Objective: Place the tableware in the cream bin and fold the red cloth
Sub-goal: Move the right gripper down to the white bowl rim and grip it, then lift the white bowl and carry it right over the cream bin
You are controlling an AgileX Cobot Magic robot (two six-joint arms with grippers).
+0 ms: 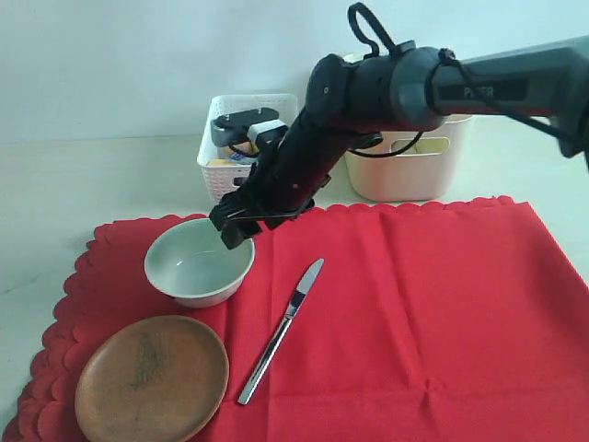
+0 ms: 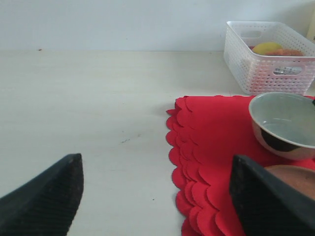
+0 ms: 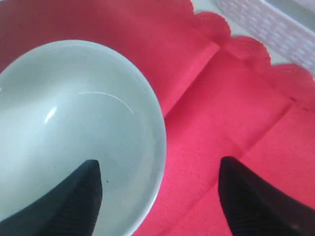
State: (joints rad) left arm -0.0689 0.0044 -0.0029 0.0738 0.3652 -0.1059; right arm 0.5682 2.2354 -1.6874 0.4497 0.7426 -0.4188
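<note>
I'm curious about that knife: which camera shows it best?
The exterior view: the whole metal knife lies on the red cloth, unobstructed. Neither wrist view shows it at all.

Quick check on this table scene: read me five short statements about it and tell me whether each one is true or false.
1. The bowl sits on the red cloth. True.
2. The knife is inside the bowl. False: it lies flat on the cloth, beside the bowl.
3. The right gripper straddles the bowl's rim, one finger inside and one outside. True.
4. The plate is stacked under the bowl. False: it lies on the cloth, apart from the bowl.
5. The left gripper is open and holds nothing. True.
</note>
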